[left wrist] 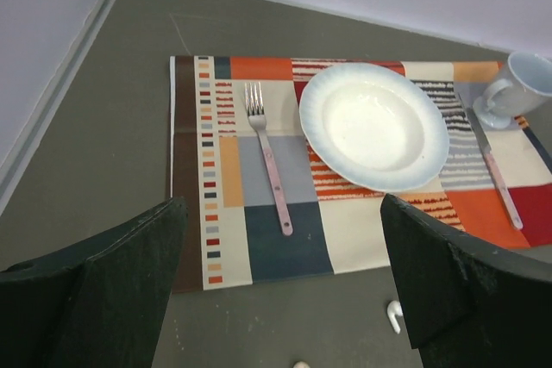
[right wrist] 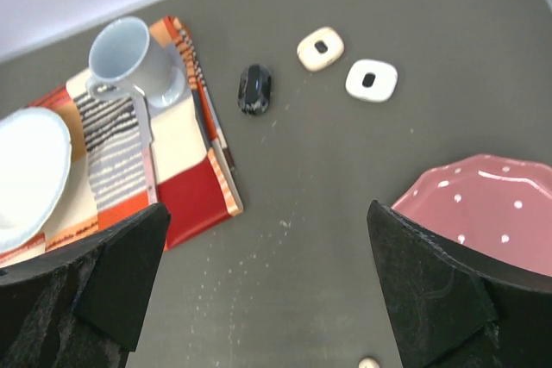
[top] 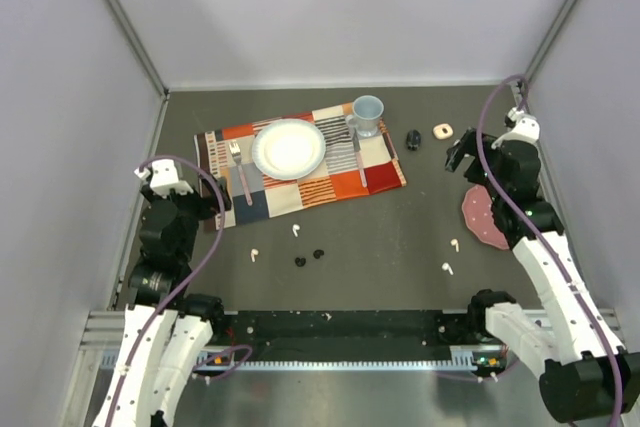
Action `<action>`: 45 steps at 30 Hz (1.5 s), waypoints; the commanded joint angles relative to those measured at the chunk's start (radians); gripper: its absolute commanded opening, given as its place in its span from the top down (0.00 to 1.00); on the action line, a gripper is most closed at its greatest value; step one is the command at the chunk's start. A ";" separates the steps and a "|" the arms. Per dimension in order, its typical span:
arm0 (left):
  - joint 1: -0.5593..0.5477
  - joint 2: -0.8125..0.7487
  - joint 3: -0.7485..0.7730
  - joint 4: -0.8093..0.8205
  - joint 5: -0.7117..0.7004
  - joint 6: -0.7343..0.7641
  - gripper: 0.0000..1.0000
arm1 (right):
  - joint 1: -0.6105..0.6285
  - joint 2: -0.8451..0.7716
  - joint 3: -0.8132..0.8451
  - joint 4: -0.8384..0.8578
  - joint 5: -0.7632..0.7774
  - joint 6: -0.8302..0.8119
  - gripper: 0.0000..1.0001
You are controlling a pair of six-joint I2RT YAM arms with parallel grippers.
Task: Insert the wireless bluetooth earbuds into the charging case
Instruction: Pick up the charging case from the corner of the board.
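Woven cloth placemat [left wrist: 293,256], glossy plate [left wrist: 371,127]

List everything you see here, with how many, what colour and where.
placemat: one, patchwork, mid-table.
plate: one, white, on placemat.
fork: one, pink-handled, left of plate.
knife: one, pink-handled, right of plate.
mug: one, pale blue, placemat's far right corner.
white earbuds: four, white, table before placemat.
black earbuds: two, black, together before placemat.
black case: one, black, right of mug.
cream case: one, cream, right of black case.
white case: one, white, beside cream case.
dish: one, pink, dotted, far right.
left arm: one, black-white, jaws open.
right arm: one, black-white, jaws open.
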 commanded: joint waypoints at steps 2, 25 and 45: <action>0.001 -0.035 0.004 -0.098 0.059 0.037 0.01 | 0.005 0.012 0.025 -0.068 -0.034 0.039 0.01; 0.001 0.003 0.008 -0.129 0.105 0.065 0.01 | -0.046 0.360 0.267 -0.108 -0.038 0.072 0.01; 0.000 0.002 -0.003 -0.117 0.146 0.057 0.01 | -0.219 0.921 0.577 -0.117 -0.152 0.023 0.16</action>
